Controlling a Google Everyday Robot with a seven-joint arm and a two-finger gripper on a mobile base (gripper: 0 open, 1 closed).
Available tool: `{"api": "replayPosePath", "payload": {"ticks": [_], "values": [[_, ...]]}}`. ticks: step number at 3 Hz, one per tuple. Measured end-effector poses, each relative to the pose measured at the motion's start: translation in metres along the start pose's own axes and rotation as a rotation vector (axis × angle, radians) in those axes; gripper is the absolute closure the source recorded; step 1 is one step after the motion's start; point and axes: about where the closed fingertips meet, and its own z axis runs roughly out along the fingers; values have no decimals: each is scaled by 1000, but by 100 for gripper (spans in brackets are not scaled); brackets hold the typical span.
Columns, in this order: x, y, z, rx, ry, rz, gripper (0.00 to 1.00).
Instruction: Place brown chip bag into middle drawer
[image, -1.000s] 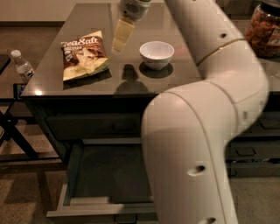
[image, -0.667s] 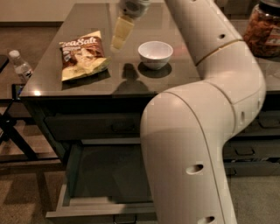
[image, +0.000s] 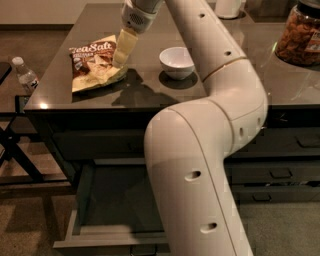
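Note:
The brown chip bag (image: 94, 62) lies flat on the dark countertop at the left, its "Sea Salt" top facing the far side. My gripper (image: 122, 50) hangs down from the arm over the bag's right edge, well above it. The middle drawer (image: 112, 202) is pulled open below the counter, its plain grey inside showing, partly hidden behind my white arm (image: 200, 180).
A white bowl (image: 176, 61) stands right of the bag. A clear jar of brown snacks (image: 300, 32) is at the far right. A water bottle (image: 24, 74) stands on a low surface left of the counter. Closed drawers (image: 280, 172) sit at the right.
My gripper has moved down and to the left, from above the counter between bag and bowl to above the bag's right edge. The bag and bowl have not moved.

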Motion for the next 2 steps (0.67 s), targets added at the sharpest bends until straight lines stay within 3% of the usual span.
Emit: {"api": "replayPosePath", "payload": {"ticks": [1, 2], "values": [[-7, 2, 23, -48, -26, -9, 0], [-12, -2, 27, -34, -41, -8, 0]]}}
